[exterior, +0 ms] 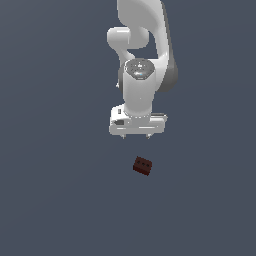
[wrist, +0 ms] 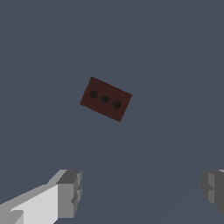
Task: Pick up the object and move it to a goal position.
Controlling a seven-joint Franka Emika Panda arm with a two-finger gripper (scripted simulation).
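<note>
In the wrist view the gripper [wrist: 140, 192] stood with its two grey fingers [wrist: 70, 192] wide apart and nothing between them. Beyond the fingers the dark red-brown brick [wrist: 106, 99] lay alone on the surface, turned at an angle, and three small dark holes showed in a row on its upper face. In the exterior view the brick was just below the white gripper, not touching it. The surface [exterior: 50, 200] was plain dark grey-blue everywhere

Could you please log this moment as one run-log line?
phase: approach | gripper: open, empty, above surface | small dark red-brown brick: on grey surface, ungrasped, three holes visible (wrist view)
</note>
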